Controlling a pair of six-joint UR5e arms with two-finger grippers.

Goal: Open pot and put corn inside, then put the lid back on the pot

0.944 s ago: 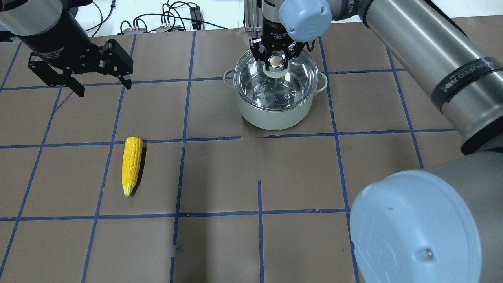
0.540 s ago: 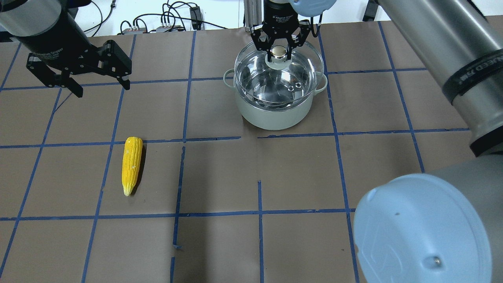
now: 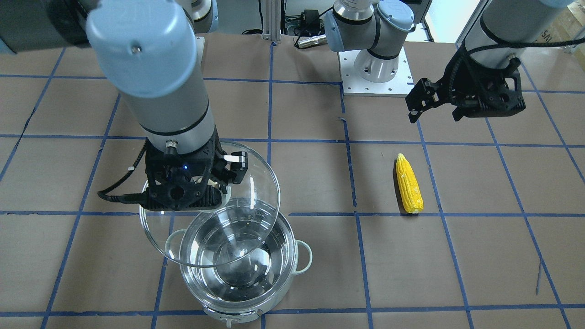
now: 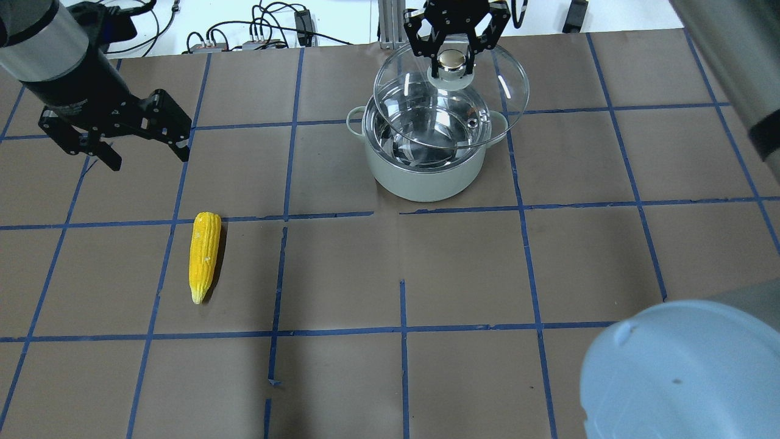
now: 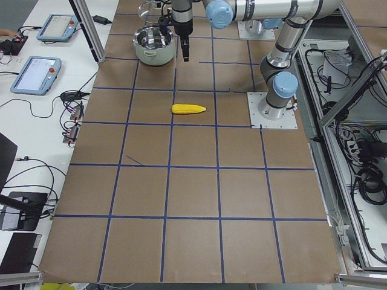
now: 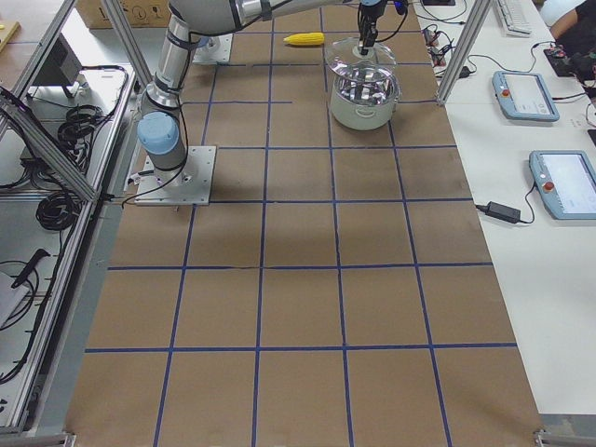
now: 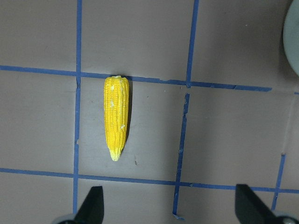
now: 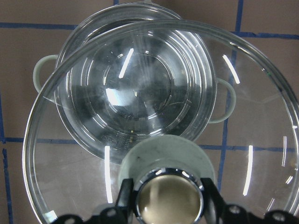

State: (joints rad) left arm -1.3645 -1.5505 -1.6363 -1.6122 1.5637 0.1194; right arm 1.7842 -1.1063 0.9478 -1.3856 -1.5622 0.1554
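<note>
The steel pot (image 4: 426,174) (image 3: 237,292) (image 8: 135,93) stands open at the table's far middle, empty inside. Its clear glass lid (image 4: 487,103) (image 3: 260,183) (image 8: 261,140) hangs above the pot, shifted toward the robot's right. My right gripper (image 4: 451,59) (image 8: 168,198) is shut on the lid's knob. The yellow corn (image 4: 203,255) (image 3: 408,190) (image 7: 116,116) lies flat on the brown paper at the left. My left gripper (image 4: 146,155) (image 3: 434,115) (image 7: 169,210) hovers open behind the corn, with nothing between its fingers.
Blue tape lines divide the brown table cover into squares. Cables (image 4: 256,27) and a metal post lie past the far edge. The robot's base plate (image 3: 377,75) sits on the near side. Tablets (image 6: 526,93) rest on a side table.
The right gripper has lifted the lid off the pot and carried it up and toward the right. The left gripper has drifted slightly left and lower. The corn has not moved.
</note>
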